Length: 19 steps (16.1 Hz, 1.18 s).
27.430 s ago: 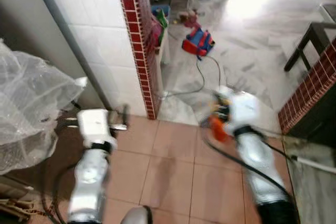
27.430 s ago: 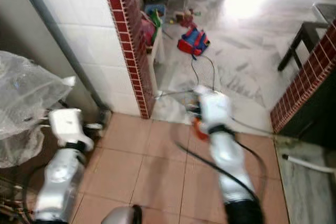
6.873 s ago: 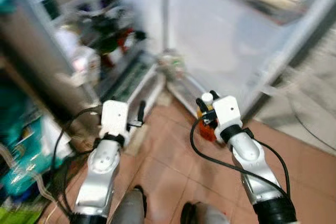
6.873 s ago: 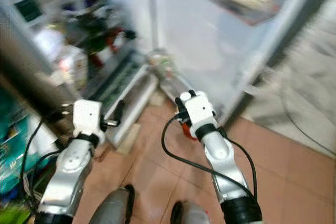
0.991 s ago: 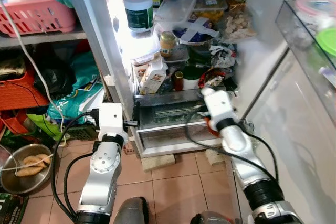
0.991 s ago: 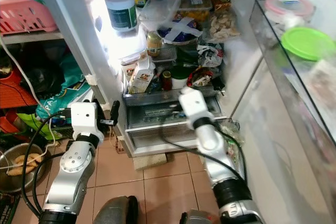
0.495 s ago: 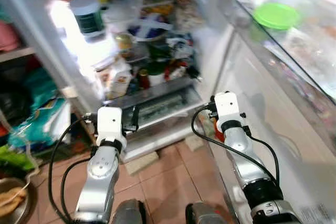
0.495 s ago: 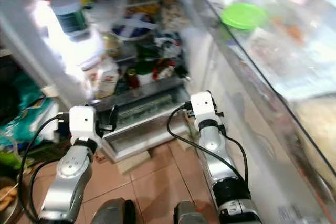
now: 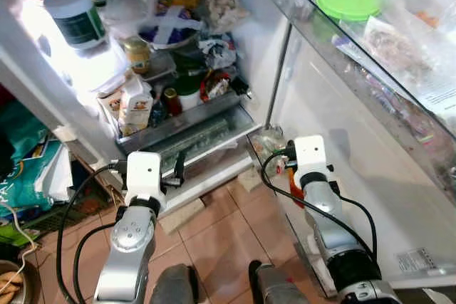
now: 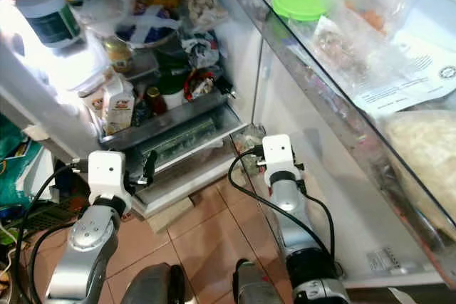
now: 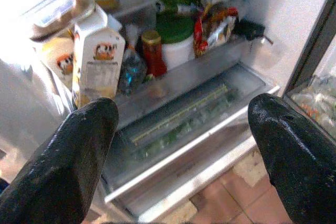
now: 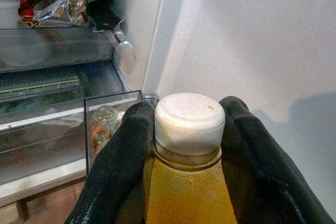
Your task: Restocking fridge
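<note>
Bottle [image 12: 189, 192] — clamped between right hand [image 12: 186, 145] fingers, beside fridge door [image 12: 252, 40].

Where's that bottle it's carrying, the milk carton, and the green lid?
bottle [image 12: 189, 124], right wrist view, on its white cap.
milk carton [image 11: 97, 66], left wrist view, on its front face.
green lid [image 9: 348, 1], left eye view, on its flat top.

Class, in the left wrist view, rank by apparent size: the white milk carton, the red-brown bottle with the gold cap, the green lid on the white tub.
1. White milk carton
2. Green lid on the white tub
3. Red-brown bottle with the gold cap, close to the lid, so unsure.
</note>
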Available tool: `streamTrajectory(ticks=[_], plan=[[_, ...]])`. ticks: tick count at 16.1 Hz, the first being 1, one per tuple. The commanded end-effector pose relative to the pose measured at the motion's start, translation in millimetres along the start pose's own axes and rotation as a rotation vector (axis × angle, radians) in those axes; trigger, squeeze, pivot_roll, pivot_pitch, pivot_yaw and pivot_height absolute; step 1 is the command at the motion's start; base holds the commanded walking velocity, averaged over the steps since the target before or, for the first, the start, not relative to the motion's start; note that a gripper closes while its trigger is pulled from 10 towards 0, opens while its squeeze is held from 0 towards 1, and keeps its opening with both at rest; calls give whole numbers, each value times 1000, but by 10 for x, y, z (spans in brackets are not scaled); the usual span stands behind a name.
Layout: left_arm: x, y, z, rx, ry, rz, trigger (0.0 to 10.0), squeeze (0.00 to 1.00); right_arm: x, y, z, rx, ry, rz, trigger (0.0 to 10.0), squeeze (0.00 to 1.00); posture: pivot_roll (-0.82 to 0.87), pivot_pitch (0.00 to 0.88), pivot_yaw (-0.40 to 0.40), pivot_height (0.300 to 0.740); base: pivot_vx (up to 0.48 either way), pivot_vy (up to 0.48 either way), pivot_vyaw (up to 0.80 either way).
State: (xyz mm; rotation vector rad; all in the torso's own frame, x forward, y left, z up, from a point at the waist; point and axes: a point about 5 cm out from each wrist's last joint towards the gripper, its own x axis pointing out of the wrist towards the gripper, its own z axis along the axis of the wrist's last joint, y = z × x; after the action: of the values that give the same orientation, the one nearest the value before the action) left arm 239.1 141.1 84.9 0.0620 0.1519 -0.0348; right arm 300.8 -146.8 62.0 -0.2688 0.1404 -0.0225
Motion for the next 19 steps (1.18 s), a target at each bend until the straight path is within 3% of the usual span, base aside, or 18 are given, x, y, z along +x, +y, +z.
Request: streamTrajectory(ticks=[1, 6, 9, 13, 19], plan=[[-48, 47, -17, 6, 19, 5, 10000, 0, 25, 56, 70, 22, -35, 24, 10000, 0, 136, 241, 50, 740, 0, 0, 0], [-105, 23, -31, 10, 41, -16, 10000, 0, 82, 46, 129, 91, -64, 20, 10000, 0, 145, 259, 64, 740, 0, 0, 0], [-122, 7, -22, 7, 48, -22, 10000, 0, 99, 146, 165, 153, -96, 54, 10000, 0, 150, 272, 62, 740, 0, 0, 0], [-313, 13, -37, -2, 76, -5, 10000, 0, 102, 348, 187, 202, -102, 66, 10000, 0, 187, 339, 56, 740, 0, 0, 0], [-502, -108, 68, 10, 59, -43, 10000, 0, 197, 427, 232, 284, -93, 80, 10000, 0, 213, 420, 52, 740, 0, 0, 0]])
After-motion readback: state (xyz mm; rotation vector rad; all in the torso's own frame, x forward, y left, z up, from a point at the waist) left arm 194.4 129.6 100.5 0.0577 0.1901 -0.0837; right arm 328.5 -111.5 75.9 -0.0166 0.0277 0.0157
